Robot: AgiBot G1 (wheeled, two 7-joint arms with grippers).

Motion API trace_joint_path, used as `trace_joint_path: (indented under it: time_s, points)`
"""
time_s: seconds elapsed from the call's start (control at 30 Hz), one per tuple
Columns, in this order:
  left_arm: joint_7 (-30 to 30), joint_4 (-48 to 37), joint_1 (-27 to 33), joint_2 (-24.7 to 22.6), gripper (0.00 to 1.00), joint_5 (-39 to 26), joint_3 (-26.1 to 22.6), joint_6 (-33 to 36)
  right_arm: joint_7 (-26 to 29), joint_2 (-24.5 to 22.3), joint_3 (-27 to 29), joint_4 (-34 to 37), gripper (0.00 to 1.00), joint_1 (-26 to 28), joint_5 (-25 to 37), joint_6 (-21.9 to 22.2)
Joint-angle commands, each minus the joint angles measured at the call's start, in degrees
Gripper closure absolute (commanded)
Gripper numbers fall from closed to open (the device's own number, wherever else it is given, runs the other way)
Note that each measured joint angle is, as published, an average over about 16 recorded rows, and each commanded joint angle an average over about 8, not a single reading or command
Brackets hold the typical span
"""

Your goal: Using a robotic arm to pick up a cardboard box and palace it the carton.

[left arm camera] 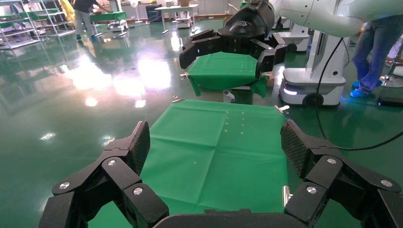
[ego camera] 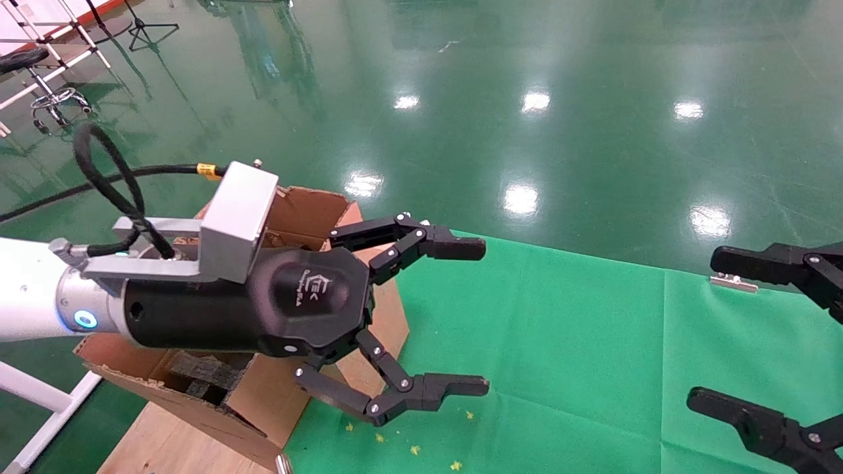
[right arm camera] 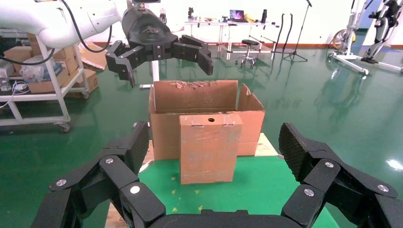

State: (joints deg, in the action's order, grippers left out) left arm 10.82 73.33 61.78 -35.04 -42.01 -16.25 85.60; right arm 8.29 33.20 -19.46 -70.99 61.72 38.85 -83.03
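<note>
The reddish-brown cardboard box (right arm camera: 208, 148) stands upright on the green cloth, its flat back against the carton (right arm camera: 195, 97), with the round hole in its top face. In the head view the box (ego camera: 394, 309) is mostly hidden behind my left gripper. The carton (ego camera: 303, 210) has ragged flaps and black foam (ego camera: 204, 375) inside. My left gripper (ego camera: 475, 317) on the white and silver robotic arm (ego camera: 26, 289) is open and empty, hovering above the box and carton; it also shows in the right wrist view (right arm camera: 166, 66). My right gripper (ego camera: 724, 336) is open and empty, facing the box from across the cloth.
The green cloth (ego camera: 593, 342) covers the table, held by metal clips (ego camera: 732, 282). The carton rests on a wooden board (ego camera: 164, 441). A shiny green floor lies beyond the table. A shelf cart with boxes (right arm camera: 43, 71) stands behind the carton.
</note>
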Motion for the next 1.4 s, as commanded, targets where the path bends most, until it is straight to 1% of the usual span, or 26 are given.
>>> trace_joint_path:
  time_s: [0.03,0.6,0.63,0.67,0.77,0.87,0.9,0.93,1.03,1.17,1.4]
  points:
    - [0.0,0.0,0.0,0.0,0.00,0.0,0.0,0.0,0.0,0.0,0.0,0.0,0.00,0.0,0.0,0.0]
    - [0.0,0.0,0.0,0.0,0.00,0.0,0.0,0.0,0.0,0.0,0.0,0.0,0.00,0.0,0.0,0.0]
    - [0.0,0.0,0.0,0.0,0.00,0.0,0.0,0.0,0.0,0.0,0.0,0.0,0.03,0.0,0.0,0.0]
    - [0.0,0.0,0.0,0.0,0.00,0.0,0.0,0.0,0.0,0.0,0.0,0.0,0.13,0.0,0.0,0.0]
    - [0.0,0.1,0.0,0.1,0.00,-0.4,-0.1,-0.1,0.0,0.0,0.0,0.0,0.50,0.0,0.0,0.0]
    - [0.7,0.6,0.6,0.7,0.00,-2.6,-0.8,-0.7,0.0,0.0,0.0,0.0,0.88,0.0,0.0,0.0]
    - [1.2,0.9,1.0,1.0,0.00,-3.8,-1.2,-1.2,0.0,0.0,0.0,0.0,0.97,0.0,0.0,0.0]
    - [1.9,1.2,1.5,1.3,0.00,-5.3,-1.6,-1.7,0.0,0.0,0.0,0.0,1.00,0.0,0.0,0.0]
    - [5.0,2.3,3.6,2.0,0.00,-10.8,-3.5,-3.7,0.0,0.0,0.0,0.0,1.00,0.0,0.0,0.0]
    - [9.1,2.8,5.9,2.4,0.00,-16.0,-5.2,-5.9,0.0,0.0,0.0,0.0,1.00,0.0,0.0,0.0]
    - [10.9,2.7,7.3,2.8,0.00,-19.8,-6.2,-7.2,0.0,0.0,0.0,0.0,1.00,0.0,0.0,0.0]
